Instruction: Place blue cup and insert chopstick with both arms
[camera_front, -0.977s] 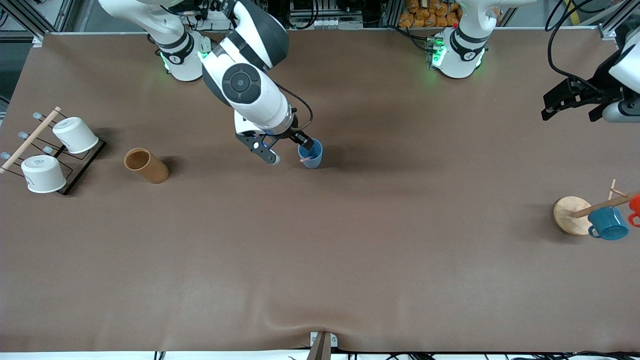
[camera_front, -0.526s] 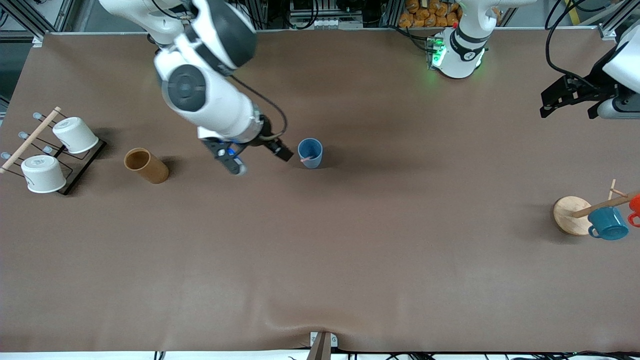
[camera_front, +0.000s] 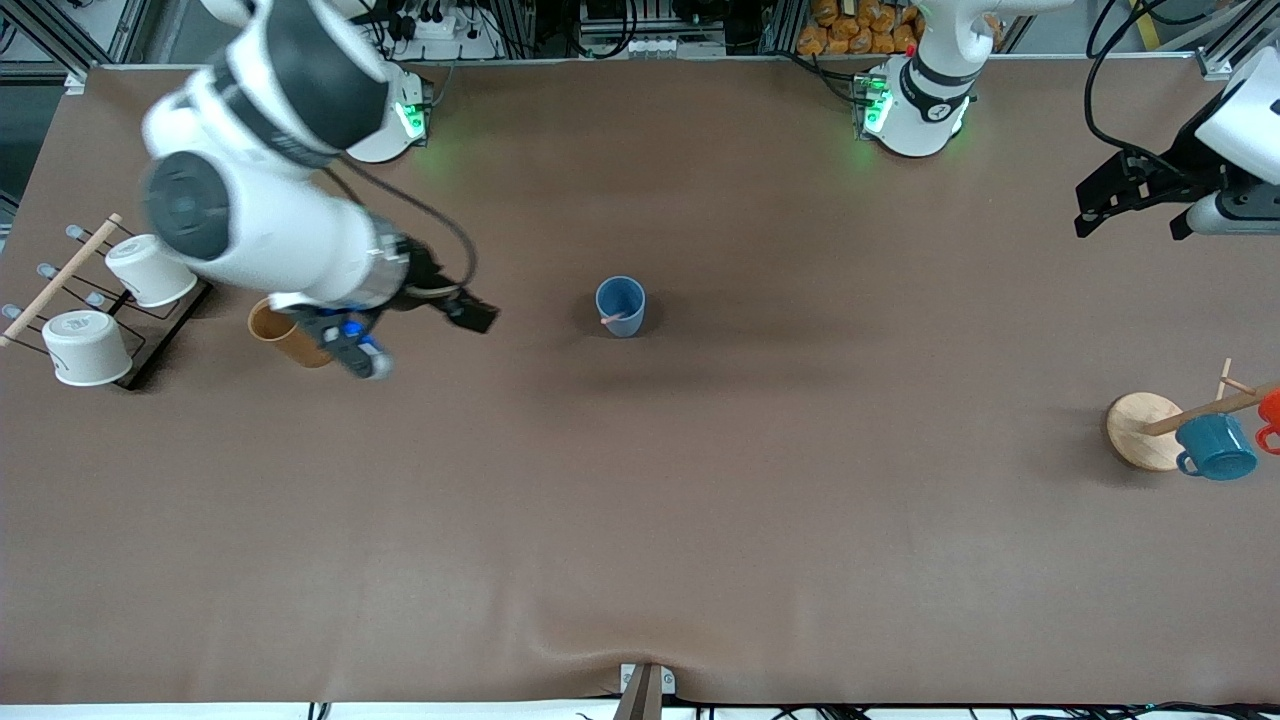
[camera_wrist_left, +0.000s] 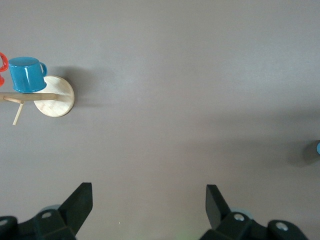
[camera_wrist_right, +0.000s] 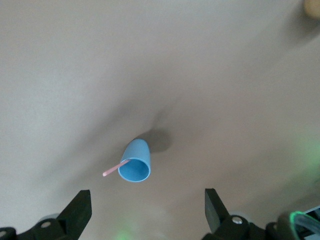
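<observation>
The blue cup (camera_front: 620, 303) stands upright near the middle of the table. The chopstick (camera_front: 610, 319) leans inside it, with its pink tip sticking out over the rim. In the right wrist view the blue cup (camera_wrist_right: 135, 161) and the chopstick (camera_wrist_right: 114, 169) show apart from my gripper. My right gripper (camera_front: 421, 337) is open and empty, in the air between the blue cup and a brown cup; it also shows in its wrist view (camera_wrist_right: 147, 200). My left gripper (camera_front: 1133, 212) is open and empty and waits high at the left arm's end; it shows over bare table in its wrist view (camera_wrist_left: 147, 196).
A brown cup (camera_front: 285, 330) stands upright toward the right arm's end, partly under my right gripper. Two white cups (camera_front: 150, 268) sit on a rack at that end. A mug tree's round wooden base (camera_front: 1140, 428), teal mug (camera_front: 1215, 447) and red mug (camera_front: 1270, 410) are at the left arm's end.
My right gripper has left the blue cup and swung toward the right arm's end, open. The chopstick stays in the cup. The left arm has barely moved.
</observation>
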